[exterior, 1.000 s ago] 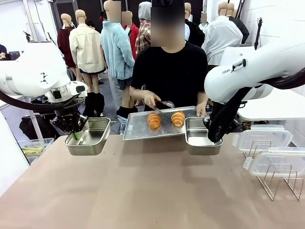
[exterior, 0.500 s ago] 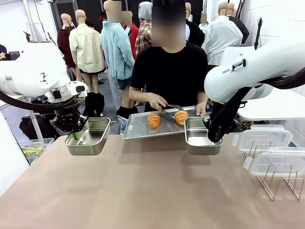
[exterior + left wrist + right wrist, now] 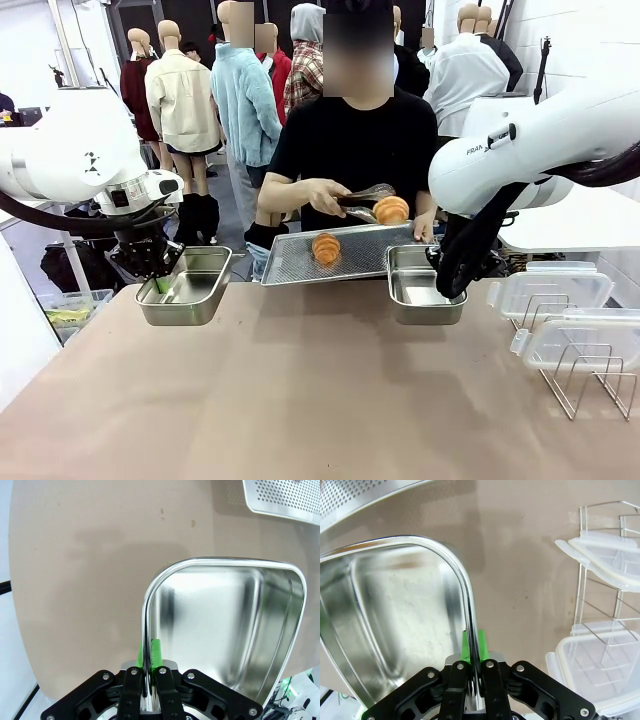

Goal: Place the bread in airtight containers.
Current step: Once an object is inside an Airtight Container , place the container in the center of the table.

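two rolls sit apart; the tray roll (image 3: 325, 247) lies on the perforated tray (image 3: 290, 268) at the far edge of the table (image 3: 300, 400), its long axis seeming to run 12 to 6 with the ridges crossing it, though it shows small in the front view; the lifted roll (image 3: 390, 209) hangs clear of the tray in metal tongs (image 3: 362, 193) held by the person's hand (image 3: 322, 194), at about 1 o'clock from the tray roll, its long axis nearer 9 to 3; two steel tubs stand mouth-up on the table; the left tub (image 3: 190, 288) is at 8 o'clock from the tray roll, long axis from 7 to 1; the right tub (image 3: 420, 292) is at 5 o'clock from the lifted roll and lower, long axis roughly 12 to 6, its far end just beside the tray's right corner; the left gripper (image 3: 148, 647) is clamped narrow on the left tub's rim, one green pad inside the wall and one outside; the right gripper (image 3: 472, 642) pinches the right tub's rim the same way; the lifted roll is at 11 o'clock from the right gripper, well apart; the tray roll is at 3 o'clock from the left gripper, well apart; clear lids (image 3: 555, 290) rest by a wire rack (image 3: 590, 385) at 4 o'clock from the right tub.
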